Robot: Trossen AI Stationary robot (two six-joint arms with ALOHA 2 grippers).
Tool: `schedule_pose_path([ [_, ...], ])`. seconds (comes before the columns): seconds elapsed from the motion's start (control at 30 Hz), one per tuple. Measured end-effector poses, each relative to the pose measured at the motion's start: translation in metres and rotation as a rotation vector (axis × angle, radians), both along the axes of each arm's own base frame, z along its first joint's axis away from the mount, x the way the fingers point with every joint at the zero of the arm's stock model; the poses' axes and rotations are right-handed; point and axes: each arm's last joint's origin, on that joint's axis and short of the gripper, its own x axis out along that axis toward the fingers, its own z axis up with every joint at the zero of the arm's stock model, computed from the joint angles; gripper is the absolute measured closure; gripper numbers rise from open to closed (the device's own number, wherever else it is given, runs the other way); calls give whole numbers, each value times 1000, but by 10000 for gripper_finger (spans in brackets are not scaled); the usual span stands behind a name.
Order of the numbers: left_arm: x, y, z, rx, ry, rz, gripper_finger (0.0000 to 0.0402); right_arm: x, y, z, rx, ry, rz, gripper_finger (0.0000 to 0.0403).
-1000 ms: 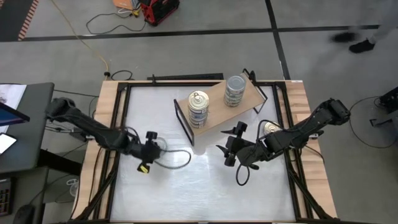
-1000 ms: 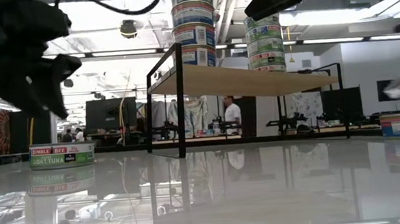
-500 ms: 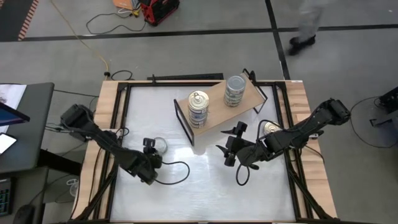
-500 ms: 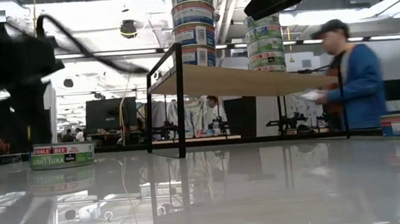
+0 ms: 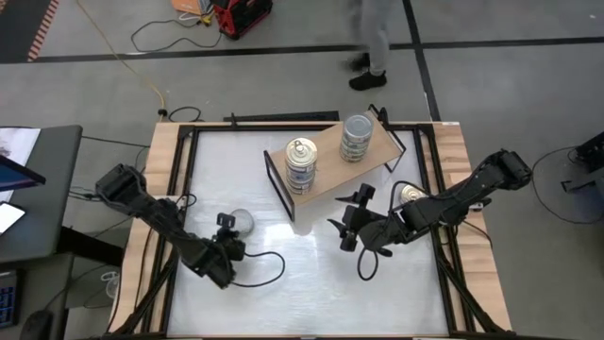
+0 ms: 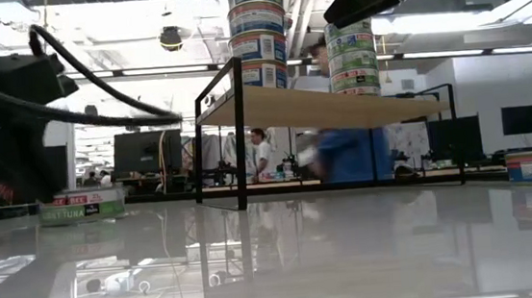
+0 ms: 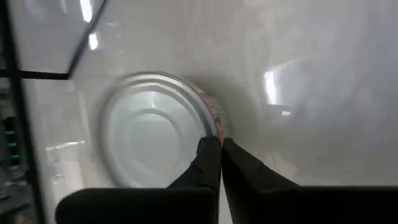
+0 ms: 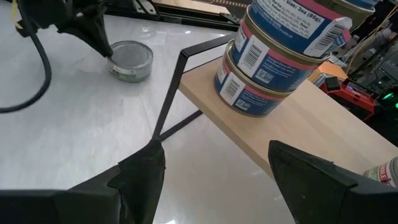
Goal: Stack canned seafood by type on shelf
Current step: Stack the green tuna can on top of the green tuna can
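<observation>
On the glossy white table [image 5: 311, 283], the left hand [image 7: 219, 144] is pinched closed beside a lone tin [image 7: 152, 137].

The lone tin [image 6: 83, 205] on the white tabletop carries a green band reading what looks like "TUNA", partly blurred. In the right wrist view, the top tin [image 8: 292, 25] of the blue-labelled stack on the shelf [image 8: 298, 134] shows "3oz (85g)". Other label print is unreadable.

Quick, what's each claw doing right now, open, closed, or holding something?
Left claw: closed, empty, tips at the rim of the lone tin on the table.
Right claw: open, empty, near the shelf.
</observation>
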Motion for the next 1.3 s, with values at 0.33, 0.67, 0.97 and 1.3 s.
schedule_pose_path([
  [0.33,0,-2,-3,-76,16,40,401,0,0,0,7,-6,-4,87],
  [0.67,14,-18,42,-258,64,-121,401,0,0,0,3,-3,-2,87],
  [0.97,44,-13,93,-372,29,-111,289,0,0,-1,4,4,-3,87],
  [1.3,62,28,94,-317,160,-223,120,0,3,-3,96,46,93,87],
])
